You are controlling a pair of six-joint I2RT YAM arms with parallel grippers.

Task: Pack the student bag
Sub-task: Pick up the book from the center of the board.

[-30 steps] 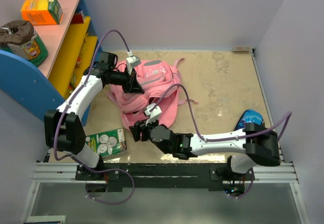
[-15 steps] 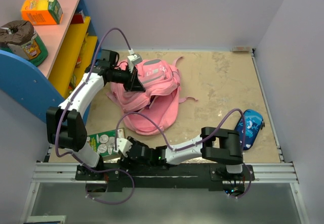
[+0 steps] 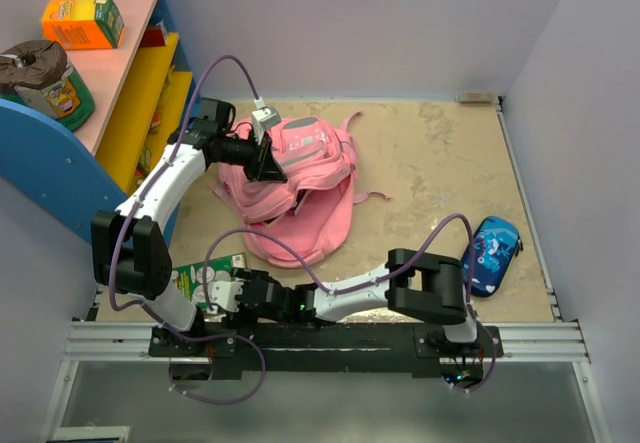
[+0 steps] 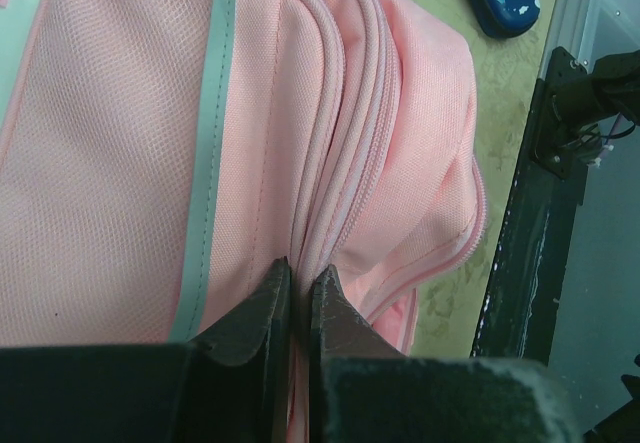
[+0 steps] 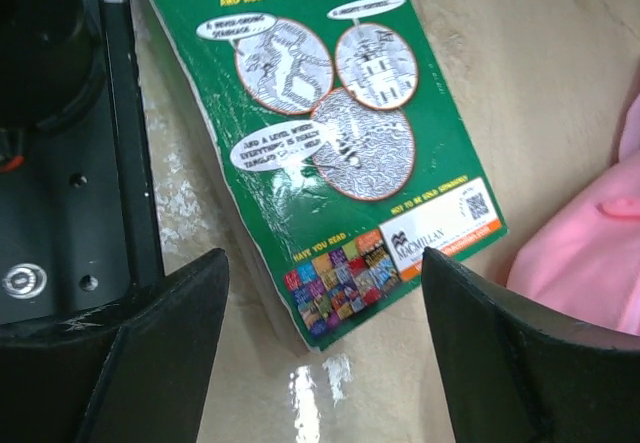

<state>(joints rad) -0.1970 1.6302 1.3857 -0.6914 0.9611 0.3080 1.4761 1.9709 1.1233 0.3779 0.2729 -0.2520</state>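
Beige tabletop (image 3: 430, 153): soft, floppy student bag (image 3: 320, 218), likely light, best pinched at zip seam (image 4: 340, 163) where left gripper (image 4: 297, 288) clamps fabric; right gripper (image 5: 320, 293) spread wide over green book (image 5: 340, 143).

My left arm (image 3: 160, 188): rises from its base on the left, elbow bent, forearm turned in toward the middle.
My left gripper (image 4: 297, 285): fingers pressed almost together with only a thin slit between them, pinching a seam of the student bag (image 4: 120, 163).
My right arm (image 3: 350, 298): folded low along the near edge, stretched far across to the left, close to my left base.
My right gripper (image 5: 322, 263): pointing nearer level than down, jaws spread wide, gripping nothing.
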